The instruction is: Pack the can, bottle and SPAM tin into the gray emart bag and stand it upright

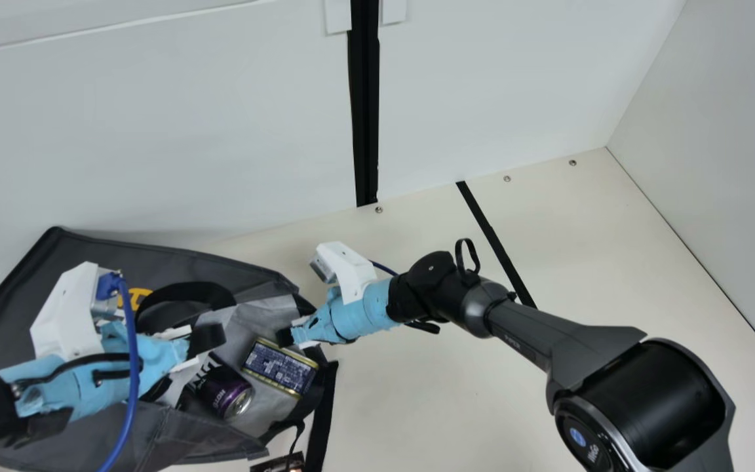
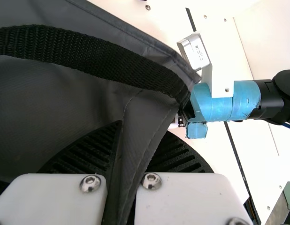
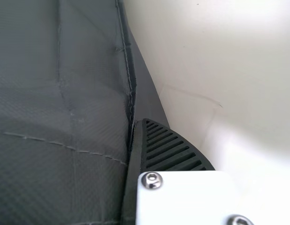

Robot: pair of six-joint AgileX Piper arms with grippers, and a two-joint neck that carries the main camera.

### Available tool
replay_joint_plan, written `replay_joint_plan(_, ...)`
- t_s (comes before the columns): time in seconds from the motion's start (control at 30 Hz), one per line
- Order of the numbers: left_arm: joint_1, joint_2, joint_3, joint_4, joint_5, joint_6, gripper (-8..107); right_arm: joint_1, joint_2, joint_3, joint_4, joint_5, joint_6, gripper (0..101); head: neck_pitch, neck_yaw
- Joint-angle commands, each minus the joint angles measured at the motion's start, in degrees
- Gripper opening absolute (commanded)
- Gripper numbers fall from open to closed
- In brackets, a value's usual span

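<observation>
The gray bag point(image 1: 174, 262) lies on its side with its mouth spread. Inside show the purple can point(image 1: 227, 395) and the blue-and-gold SPAM tin point(image 1: 280, 368). A dark surface with white lettering lies beside the can; whether it is the bottle I cannot tell. My left gripper point(image 1: 200, 347) is at the mouth's left side; in the left wrist view this gripper point(image 2: 128, 161) is shut on a fold of the bag point(image 2: 51, 98). At the opposite rim is my right gripper point(image 1: 286, 337). In the right wrist view this gripper point(image 3: 135, 154) pinches the bag wall point(image 3: 65, 103), one finger hidden behind fabric.
A small dark box-like item point(image 1: 282, 463) shows at the main view's bottom edge, next to a black strap point(image 1: 320, 416). The cream table point(image 1: 417, 393) extends to the right beneath my right arm. White walls stand behind and at the right.
</observation>
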Motion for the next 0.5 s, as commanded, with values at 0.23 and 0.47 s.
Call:
replay_joint_plan(0.23, 0.0, 0.0, 0.0, 0.0, 0.0, 0.0, -8, -1.7, -1.4, 1.6, 1.5, 1.5, -0.3, 0, -1.3, 0.0)
replay_joint_plan(0.47, -0.2, -1.5, 1.0, 0.4, 0.2, -0.7, -8, -3.6, -4.0, 3.8, 3.0, 3.8, -0.1, 0, -1.3, 0.0)
